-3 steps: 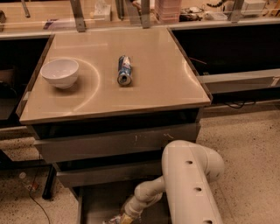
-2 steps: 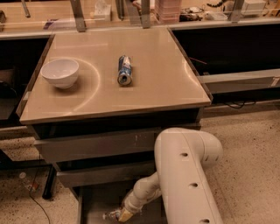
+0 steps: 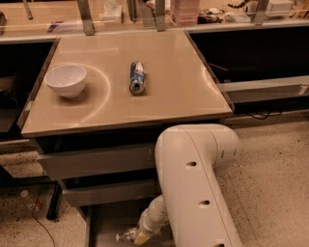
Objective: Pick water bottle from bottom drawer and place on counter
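The water bottle [image 3: 124,236] is held above the grey floor of the open bottom drawer [image 3: 107,223], at the very bottom of the camera view, with only its clear crinkled end showing. My gripper [image 3: 138,237] reaches down into that drawer and holds the bottle at its right end, with the wrist partly covering it. The white arm [image 3: 198,183] bends down from the right in front of the cabinet. The beige counter [image 3: 178,96] tops the cabinet above.
A white bowl [image 3: 65,80] stands at the counter's left. A blue-and-white drink can [image 3: 137,77] lies on its side near the middle. Two shallower grey drawers [image 3: 96,161] stick out above the bottom one. A cluttered shelf [image 3: 183,9] runs along the back.
The arm's large elbow link has swung left and closer to the cabinet. The gripper has shifted slightly up inside the drawer, holding the bottle.
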`<state>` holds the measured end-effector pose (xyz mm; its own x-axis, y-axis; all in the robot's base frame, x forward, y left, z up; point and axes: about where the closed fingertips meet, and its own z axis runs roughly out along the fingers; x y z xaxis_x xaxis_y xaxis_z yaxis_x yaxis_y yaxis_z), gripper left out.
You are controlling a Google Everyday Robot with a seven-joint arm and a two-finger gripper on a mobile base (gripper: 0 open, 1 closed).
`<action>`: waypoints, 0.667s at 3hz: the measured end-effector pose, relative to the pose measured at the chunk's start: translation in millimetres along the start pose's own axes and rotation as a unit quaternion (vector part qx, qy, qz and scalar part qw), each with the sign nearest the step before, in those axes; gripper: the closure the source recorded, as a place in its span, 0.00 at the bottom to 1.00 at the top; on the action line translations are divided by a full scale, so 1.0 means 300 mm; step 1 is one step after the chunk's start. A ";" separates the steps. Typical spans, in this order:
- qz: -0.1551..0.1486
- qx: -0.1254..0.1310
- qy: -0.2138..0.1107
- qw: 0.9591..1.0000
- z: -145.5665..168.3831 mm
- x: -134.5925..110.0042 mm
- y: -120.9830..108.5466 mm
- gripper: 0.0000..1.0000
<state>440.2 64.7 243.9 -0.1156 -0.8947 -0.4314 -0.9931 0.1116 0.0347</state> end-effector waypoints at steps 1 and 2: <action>0.010 0.003 0.013 1.000 -0.056 0.010 0.020 1.00; 0.043 0.037 0.028 0.998 -0.188 -0.003 0.015 1.00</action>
<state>435.0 41.6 295.3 -0.2024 -0.9031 -0.3789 -0.9759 0.2181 0.0013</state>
